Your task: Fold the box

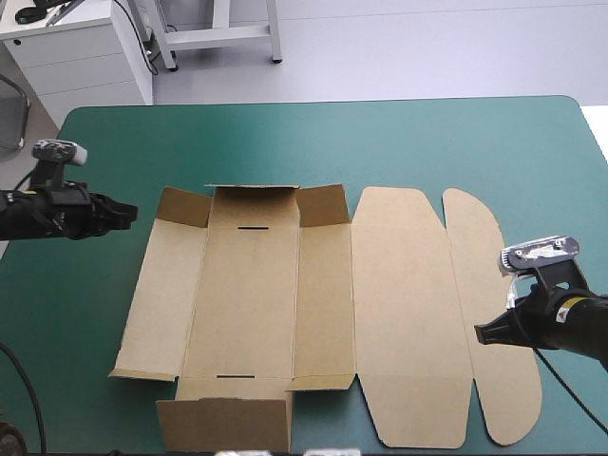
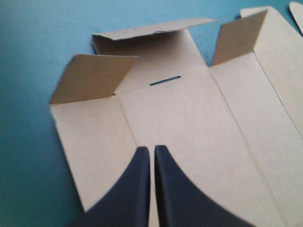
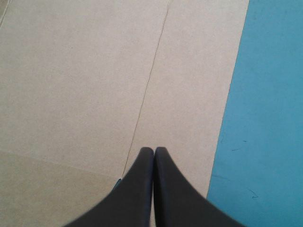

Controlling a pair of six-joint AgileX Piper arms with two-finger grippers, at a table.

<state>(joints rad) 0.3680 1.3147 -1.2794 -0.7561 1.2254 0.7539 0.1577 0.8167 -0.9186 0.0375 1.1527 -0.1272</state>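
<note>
By the box (image 1: pixel 252 304), left gripper (image 1: pixel 131 213) and right gripper (image 1: pixel 480 333) hang closed, empty, both visible overhead.

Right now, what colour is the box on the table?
The box is plain brown; the high view shows it best.

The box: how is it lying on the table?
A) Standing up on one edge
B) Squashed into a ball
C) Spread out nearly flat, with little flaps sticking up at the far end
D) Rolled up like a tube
C: the box lies spread open on the table, and the small flaps at both ends tilt up.
</note>
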